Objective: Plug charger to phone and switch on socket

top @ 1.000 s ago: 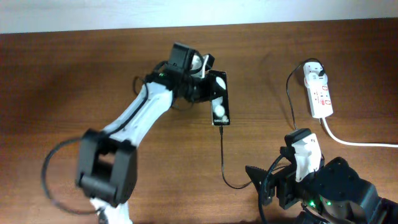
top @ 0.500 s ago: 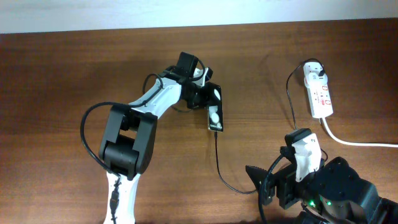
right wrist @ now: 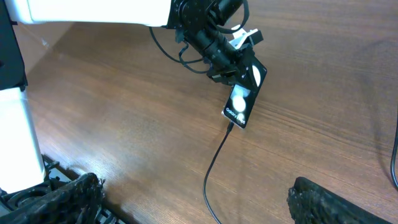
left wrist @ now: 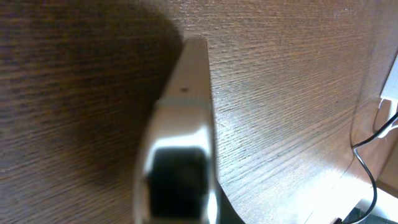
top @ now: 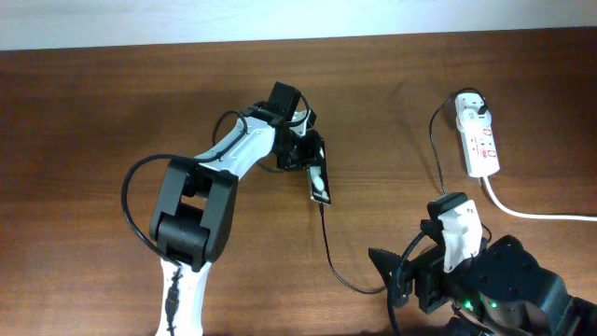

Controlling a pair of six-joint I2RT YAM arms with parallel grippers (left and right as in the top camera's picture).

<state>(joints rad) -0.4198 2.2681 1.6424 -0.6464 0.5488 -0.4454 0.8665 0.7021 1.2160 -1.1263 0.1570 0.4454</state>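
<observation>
The phone point(top: 319, 182) is tipped on its edge, with the charger point(top: 328, 241) plugged in.
The left gripper point(top: 310, 159) squeezes the phone, maybe to steady the plug — the right gripper point(right wrist: 196, 196) is wide open off to the right, and the socket point(top: 478, 140) is far off.

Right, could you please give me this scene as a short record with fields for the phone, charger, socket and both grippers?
phone: tilted, gripped at its top end by left gripper
charger: tip in the phone's lower end, white adapter in the socket
socket: switch state unreadable
right gripper: open, holding nothing
</observation>
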